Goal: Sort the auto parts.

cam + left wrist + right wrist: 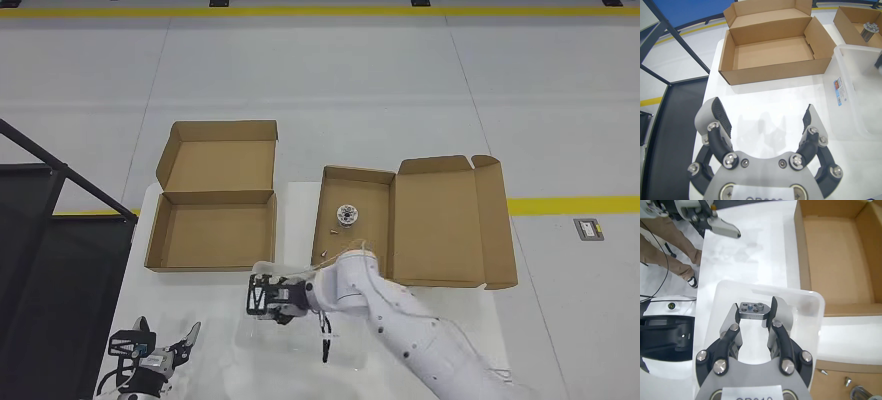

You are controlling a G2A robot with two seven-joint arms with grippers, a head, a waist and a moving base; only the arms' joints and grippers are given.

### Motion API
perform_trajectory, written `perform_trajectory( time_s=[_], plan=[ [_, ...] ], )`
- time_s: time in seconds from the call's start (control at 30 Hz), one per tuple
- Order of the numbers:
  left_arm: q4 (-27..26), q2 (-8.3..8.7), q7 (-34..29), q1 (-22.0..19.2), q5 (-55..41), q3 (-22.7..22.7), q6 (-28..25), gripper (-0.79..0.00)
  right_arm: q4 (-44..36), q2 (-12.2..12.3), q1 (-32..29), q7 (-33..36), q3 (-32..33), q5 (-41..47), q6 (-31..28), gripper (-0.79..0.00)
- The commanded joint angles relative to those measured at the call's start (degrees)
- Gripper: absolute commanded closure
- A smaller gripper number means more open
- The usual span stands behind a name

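Observation:
My right gripper (755, 310) is shut on a small grey metal block (753, 311) with several holes and a socket screw, held above the clear plastic bin (817, 306). In the top view the right gripper (263, 297) hangs over the bin just in front of the left cardboard box (212, 232). My left gripper (764, 113) stands open over bare white table with nothing between its fingers. The top view places the left gripper (165, 340) at the table's near left corner. The right cardboard box (355, 215) holds a round toothed metal part (346, 214).
The left box (772, 49) has nothing inside, its lid folded back. Small screws (847, 380) lie in the right box beside the round part (868, 31). A black frame (677, 56) stands off the table's left edge. The clear bin (848, 85) sits in front of the boxes.

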Motion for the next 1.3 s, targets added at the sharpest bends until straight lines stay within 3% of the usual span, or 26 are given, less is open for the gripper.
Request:
perform_trajectory(
  time_s=[0.0,0.2,0.53,0.93,1.03,1.27],
  plan=[
    [0.0,0.00,0.0,0.0,0.0,0.0,0.0,-0.785,-6.6,2.0,-4.2,-2.1,5.1,-0.4,-1.5,0.000],
    [0.0,0.00,0.0,0.0,0.0,0.0,0.0,-0.785,-18.2,5.6,-14.0,-12.5,18.0,1.2,-6.0,0.000],
    [0.0,0.00,0.0,0.0,0.0,0.0,0.0,-0.785,-17.5,8.2,-18.5,-35.7,30.5,8.6,-9.0,0.000],
    [0.0,0.00,0.0,0.0,0.0,0.0,0.0,-0.785,-17.1,8.3,-18.6,-35.9,30.8,8.6,-9.0,0.000],
    [0.0,0.00,0.0,0.0,0.0,0.0,0.0,-0.785,-17.1,8.3,-19.3,-35.2,30.5,9.0,-5.8,0.000],
    [0.0,0.00,0.0,0.0,0.0,0.0,0.0,-0.785,-16.3,8.2,-19.6,-45.5,33.9,19.8,-5.0,0.000]
  ],
)
